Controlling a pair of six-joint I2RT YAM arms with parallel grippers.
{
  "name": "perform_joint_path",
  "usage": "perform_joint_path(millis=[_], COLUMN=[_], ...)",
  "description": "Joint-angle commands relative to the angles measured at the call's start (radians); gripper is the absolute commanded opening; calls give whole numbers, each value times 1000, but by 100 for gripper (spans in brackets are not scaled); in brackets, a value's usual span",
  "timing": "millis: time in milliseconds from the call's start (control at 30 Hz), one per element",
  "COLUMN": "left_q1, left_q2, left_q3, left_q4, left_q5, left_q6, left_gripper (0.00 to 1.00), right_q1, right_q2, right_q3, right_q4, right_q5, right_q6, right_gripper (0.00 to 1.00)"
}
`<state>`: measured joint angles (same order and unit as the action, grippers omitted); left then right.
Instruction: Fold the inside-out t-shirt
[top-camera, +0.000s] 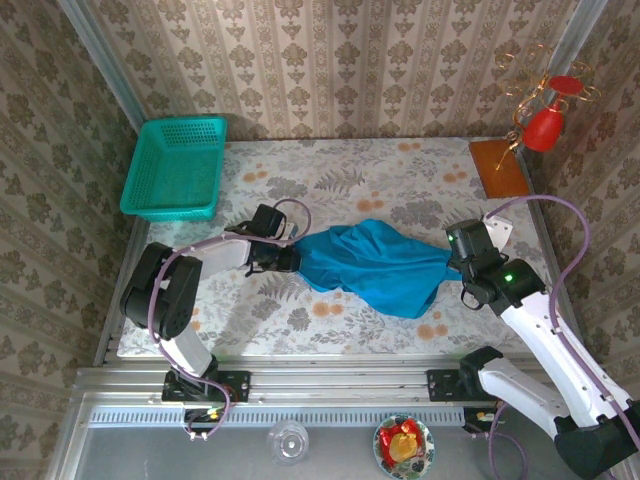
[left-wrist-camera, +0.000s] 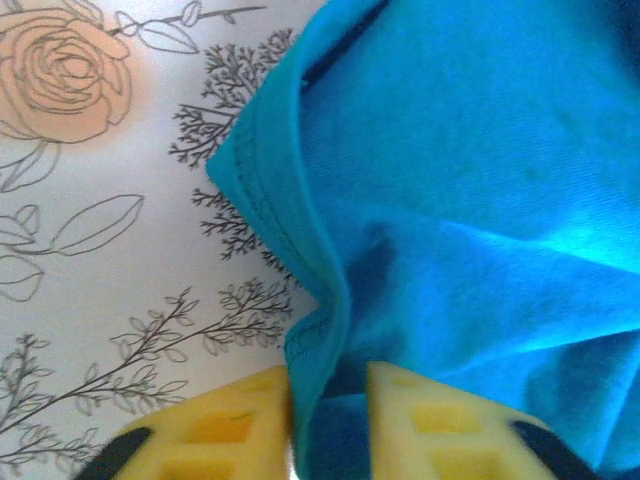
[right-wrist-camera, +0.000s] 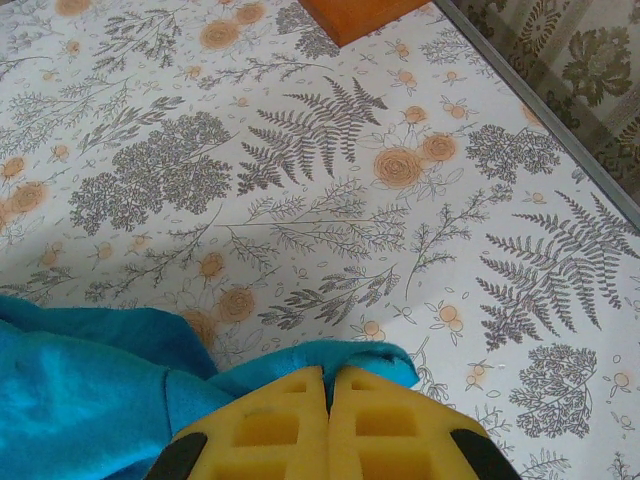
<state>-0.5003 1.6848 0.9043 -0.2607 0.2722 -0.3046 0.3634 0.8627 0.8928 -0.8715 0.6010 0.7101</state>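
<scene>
Inside-out t-shirt (top-camera: 375, 265) lies bunched mid-surface (top-camera: 400, 170), pulled into a long crumpled band between both arms, not flat. Left fingers (left-wrist-camera: 225, 425) are nearly closed, with a stitched hem fold between them, not yet pinched, at the shirt's left end. Right fingers (right-wrist-camera: 390, 425) are pressed together, with cloth edge wrapped at the tips; they look to hold the right end. Step, my call: grasping both ends to spread the shirt out, no fold made yet. Next move needs both ends lifted and drawn apart evenly, without hem slipping, then laid flat. Teal basket (top-camera: 185, 125) is well apart at the far left corner.
</scene>
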Motion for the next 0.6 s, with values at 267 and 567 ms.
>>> perform_joint_path(millis=[267, 567], left_q1=[168, 544], left_q2=[-220, -471], left_q3=[-35, 167], left_q4=[141, 242], left_q5=[179, 533], left_q6=[-54, -215], left_gripper=[0, 0], right_q1=[-27, -161], right_q2=[-15, 69], right_q3=[58, 289], right_q4=[55, 187], right_q5=[22, -4], right_q6=[-48, -180], right_gripper=[0, 0])
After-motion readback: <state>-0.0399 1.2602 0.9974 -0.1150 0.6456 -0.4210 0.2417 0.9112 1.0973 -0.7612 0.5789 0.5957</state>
